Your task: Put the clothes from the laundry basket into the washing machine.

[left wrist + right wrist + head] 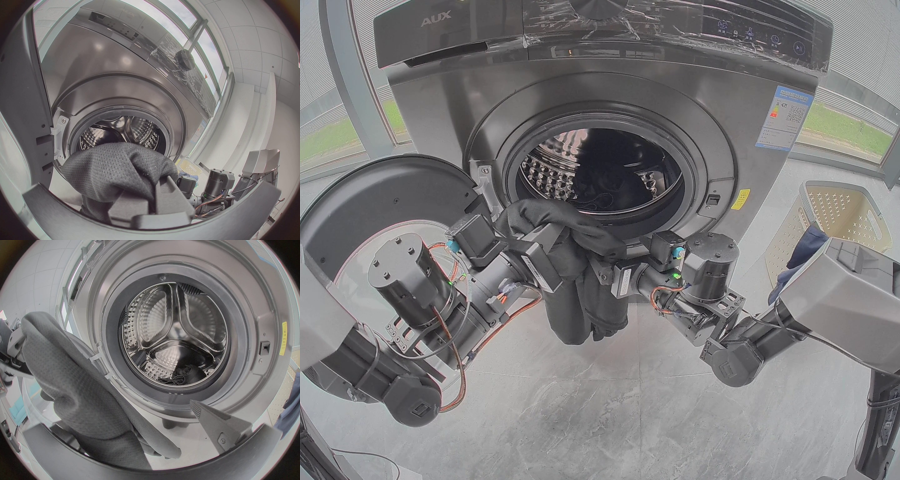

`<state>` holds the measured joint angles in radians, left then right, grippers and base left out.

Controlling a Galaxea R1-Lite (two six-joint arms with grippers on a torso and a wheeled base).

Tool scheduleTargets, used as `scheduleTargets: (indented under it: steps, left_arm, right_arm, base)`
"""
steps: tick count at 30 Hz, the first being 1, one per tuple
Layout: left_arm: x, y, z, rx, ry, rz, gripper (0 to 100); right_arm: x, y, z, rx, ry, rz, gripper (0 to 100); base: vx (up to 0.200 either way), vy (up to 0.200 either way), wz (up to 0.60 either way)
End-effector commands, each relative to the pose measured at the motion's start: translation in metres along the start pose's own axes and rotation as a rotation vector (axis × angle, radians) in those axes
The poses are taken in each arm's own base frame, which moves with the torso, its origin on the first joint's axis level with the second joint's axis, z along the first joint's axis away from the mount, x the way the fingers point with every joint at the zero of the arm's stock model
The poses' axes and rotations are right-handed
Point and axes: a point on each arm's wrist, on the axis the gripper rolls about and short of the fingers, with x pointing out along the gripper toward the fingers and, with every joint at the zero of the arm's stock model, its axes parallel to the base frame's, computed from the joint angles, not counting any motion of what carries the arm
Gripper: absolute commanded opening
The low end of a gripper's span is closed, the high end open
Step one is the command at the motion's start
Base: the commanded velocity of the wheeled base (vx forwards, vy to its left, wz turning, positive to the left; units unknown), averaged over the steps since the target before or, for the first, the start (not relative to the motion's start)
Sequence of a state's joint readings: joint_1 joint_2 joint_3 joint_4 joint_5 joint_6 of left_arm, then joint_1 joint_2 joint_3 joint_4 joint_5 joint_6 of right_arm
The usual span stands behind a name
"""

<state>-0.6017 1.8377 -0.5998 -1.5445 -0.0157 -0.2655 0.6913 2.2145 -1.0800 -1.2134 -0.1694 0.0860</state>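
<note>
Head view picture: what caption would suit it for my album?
Left claw holds a dark garment before the open washing machine, right claw beside it, laundry basket off to the right.

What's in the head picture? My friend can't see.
The left gripper holds a black garment at the washing machine's open mouth, most of it dangling. The right gripper sits beside it; a laundry basket stands farther right.

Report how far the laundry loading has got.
Done: one dark item lies in the drum. In hand: the left gripper holds a dark grey garment at the open washing machine, mostly hanging outside. Left: blue clothing in the laundry basket.
</note>
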Motion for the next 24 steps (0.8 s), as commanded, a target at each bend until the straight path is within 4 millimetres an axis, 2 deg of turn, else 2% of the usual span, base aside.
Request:
scheduleTargets:
  steps: [1, 4, 5, 10, 16, 24]
  left_arm:
    - [0.0, 0.0, -0.001, 0.0, 0.003, 0.001, 0]
    - [0.0, 0.002, -0.001, 0.002, 0.003, 0.005, 0]
    - [0.0, 0.002, -0.001, 0.002, 0.003, 0.005, 0]
    - [0.0, 0.003, -0.002, 0.002, 0.008, 0.009, 0]
    - [-0.002, 0.003, -0.006, 0.001, 0.026, 0.008, 0]
    - [-0.005, 0.001, -0.009, -0.003, 0.044, -0.006, 0]
  right_arm:
    - [0.0, 0.001, 0.004, 0.002, -0.014, 0.004, 100]
    - [0.001, -0.001, 0.005, -0.006, -0.022, 0.008, 100]
    - [0.001, -0.001, 0.005, -0.006, -0.022, 0.008, 0]
    - [0.0, 0.0, 0.008, -0.003, -0.046, 0.02, 0]
    - [-0.009, 0.003, 0.021, 0.001, -0.067, 0.031, 0]
    - [-0.03, 0.009, 0.038, 0.009, -0.1, 0.061, 0]
  base:
    - [0.0, 0.0, 0.0]
    - [0.0, 0.0, 0.0]
    - [0.0, 0.0, 0.0]
    - [0.0, 0.0, 0.0]
    - [0.0, 0.0, 0.0]
    - [0.0, 0.0, 0.0]
